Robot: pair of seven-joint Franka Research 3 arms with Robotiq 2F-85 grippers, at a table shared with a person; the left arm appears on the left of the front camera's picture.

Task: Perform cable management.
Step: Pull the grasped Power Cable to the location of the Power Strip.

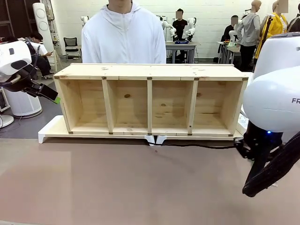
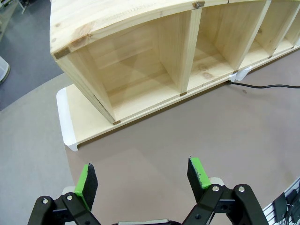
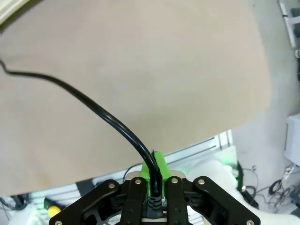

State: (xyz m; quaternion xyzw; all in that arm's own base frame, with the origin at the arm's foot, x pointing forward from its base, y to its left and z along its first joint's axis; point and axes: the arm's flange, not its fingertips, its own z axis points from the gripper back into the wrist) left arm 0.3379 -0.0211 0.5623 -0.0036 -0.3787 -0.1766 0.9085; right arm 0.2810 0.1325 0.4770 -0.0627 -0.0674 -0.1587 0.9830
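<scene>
The thin black cable (image 3: 84,98) curves across the brown table from the upper left of the right wrist view down into my right gripper (image 3: 153,174). That gripper is shut on the cable between its green pads (image 3: 161,164). In the front view the cable (image 1: 197,145) runs along the table from under the middle of the wooden shelf toward my right arm (image 1: 274,108). Its far stretch (image 2: 274,86) also lies by the shelf's base. I cannot see the plug. My left gripper (image 2: 142,177) hangs open above bare table, near the shelf's left end.
A long wooden shelf (image 1: 150,70) with several open compartments stands on a white riser (image 1: 49,129) across the far half of the table. A person in a white hoodie (image 1: 124,37) stands behind it. The brown table surface (image 1: 117,187) stretches wide in front.
</scene>
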